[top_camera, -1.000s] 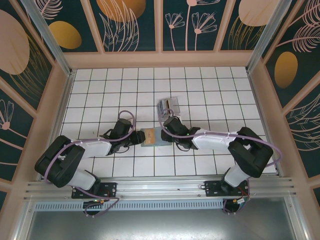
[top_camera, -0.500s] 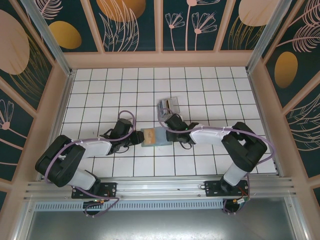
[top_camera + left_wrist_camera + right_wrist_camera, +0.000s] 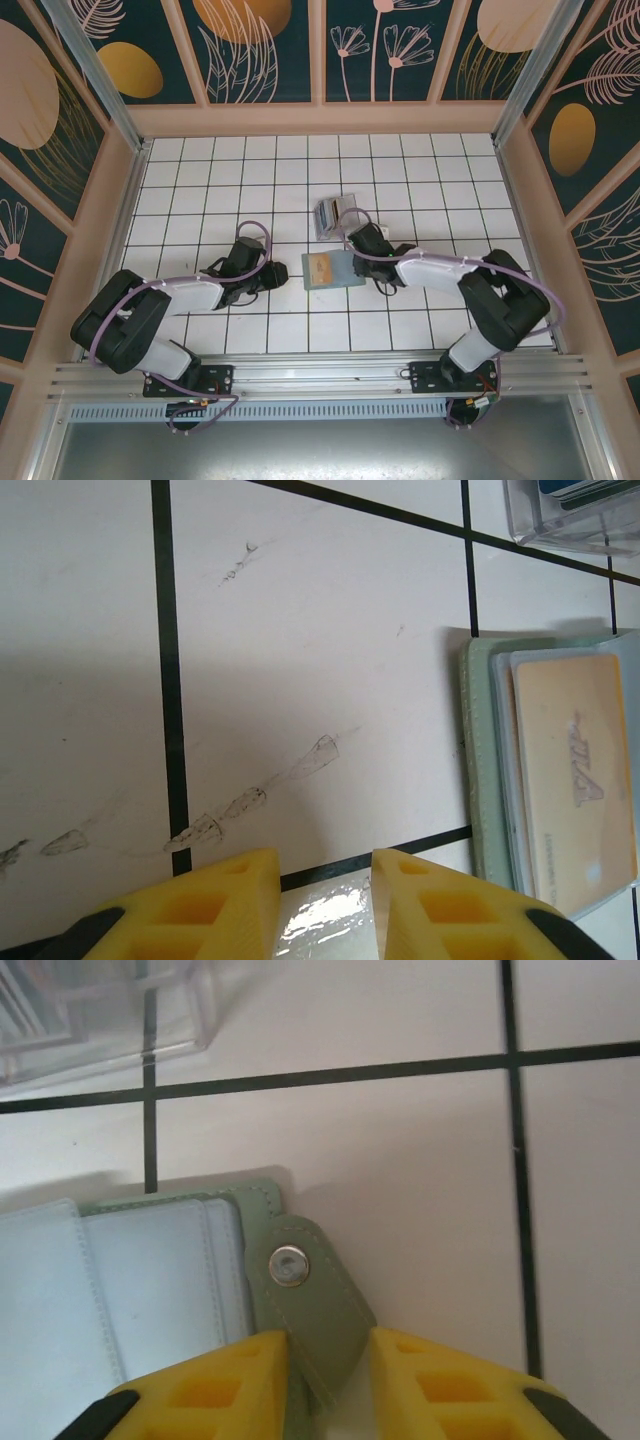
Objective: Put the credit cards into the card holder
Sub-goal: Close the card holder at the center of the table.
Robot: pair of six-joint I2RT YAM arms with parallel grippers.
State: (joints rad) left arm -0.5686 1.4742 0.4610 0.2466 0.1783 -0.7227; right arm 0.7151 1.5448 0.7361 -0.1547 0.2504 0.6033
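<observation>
Card holder [image 3: 328, 270] lies open mid-floor: flat, grey-green, stitched, leather-like, pale sleeves inside. Tan card [image 3: 575, 790] on top, sideways logo, can't read it. R gripper [image 3: 330, 1348] pinched on its rounded snap tab [image 3: 310, 1310], metal stud. L gripper [image 3: 325, 872] just left, yellow fingers apart, nothing btwn. Clear plastic box [image 3: 335, 213] just beyond. Glossy white tiles [image 3: 200, 180].
</observation>
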